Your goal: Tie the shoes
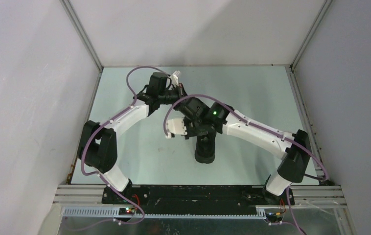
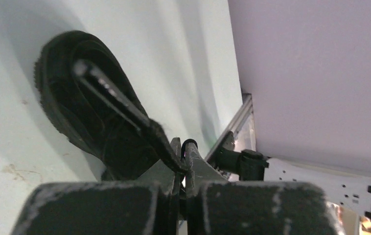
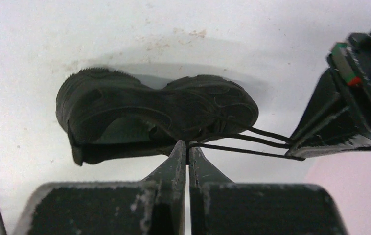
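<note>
Item: one all-black low-top sneaker (image 3: 159, 107), on the pale tabletop (image 1: 139, 147) near its middle. In the top view it is a dark shape just near-side of the two wrists where they meet. In the right wrist view it lies lengthwise across the frame with its upper turned towards the camera. Thin black laces (image 3: 252, 134) leave the sneaker and run off to the right, pulled straight and clear of the tabletop. Left gripper (image 2: 182, 147): clenched. Its fingers are pressed close on a strand of the laces that runs up from them to the sneaker. In the right wrist view three strands end at its tip, beside the sneaker but apart from it. Right gripper (image 3: 187, 147): fingers drawn together to a narrow slit just in front of the sneaker's side. A single strand starts at their tips and stretches across to the left gripper, so it appears to be grasping that strand. Both arms reach in over the middle of the tabletop, the left one farther back. Surroundings: plain white walls (image 1: 198, 29) on three sides, purple cables (image 1: 134, 78) looped along both arms, and a green light (image 1: 214, 113) lit on the right arm's wrist.
</note>
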Action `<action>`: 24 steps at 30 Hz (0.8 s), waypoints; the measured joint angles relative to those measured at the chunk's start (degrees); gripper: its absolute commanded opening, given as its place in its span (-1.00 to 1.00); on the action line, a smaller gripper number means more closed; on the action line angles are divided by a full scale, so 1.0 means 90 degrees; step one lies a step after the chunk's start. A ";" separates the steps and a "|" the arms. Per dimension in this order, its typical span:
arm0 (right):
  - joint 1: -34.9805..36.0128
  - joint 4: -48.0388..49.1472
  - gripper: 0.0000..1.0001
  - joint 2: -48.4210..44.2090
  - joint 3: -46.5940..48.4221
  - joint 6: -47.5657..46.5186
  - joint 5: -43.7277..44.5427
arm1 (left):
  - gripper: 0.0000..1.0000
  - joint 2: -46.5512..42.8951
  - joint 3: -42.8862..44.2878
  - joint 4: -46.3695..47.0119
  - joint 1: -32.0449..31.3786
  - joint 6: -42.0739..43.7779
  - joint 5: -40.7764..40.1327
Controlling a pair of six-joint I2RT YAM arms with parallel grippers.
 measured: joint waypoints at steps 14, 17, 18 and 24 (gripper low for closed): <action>0.0891 0.0296 -1.00 -0.0624 -0.1297 -0.1263 0.1260 | -1.00 0.0051 0.0017 -0.0039 0.0000 -0.0340 0.0840; 0.0928 0.0442 -1.00 -0.0729 -0.1428 -0.1375 0.1401 | -1.00 0.0185 0.0138 -0.0010 0.0000 -0.0449 0.0984; 0.0928 0.0483 -1.00 -0.0758 -0.1452 -0.1384 0.1430 | -1.00 0.0233 0.0185 0.0012 0.0000 -0.0483 0.1037; 0.0857 0.0823 -1.00 -0.1001 -0.1530 -0.1484 0.1430 | -1.00 0.0610 0.0702 0.0136 0.0002 -0.0787 0.1673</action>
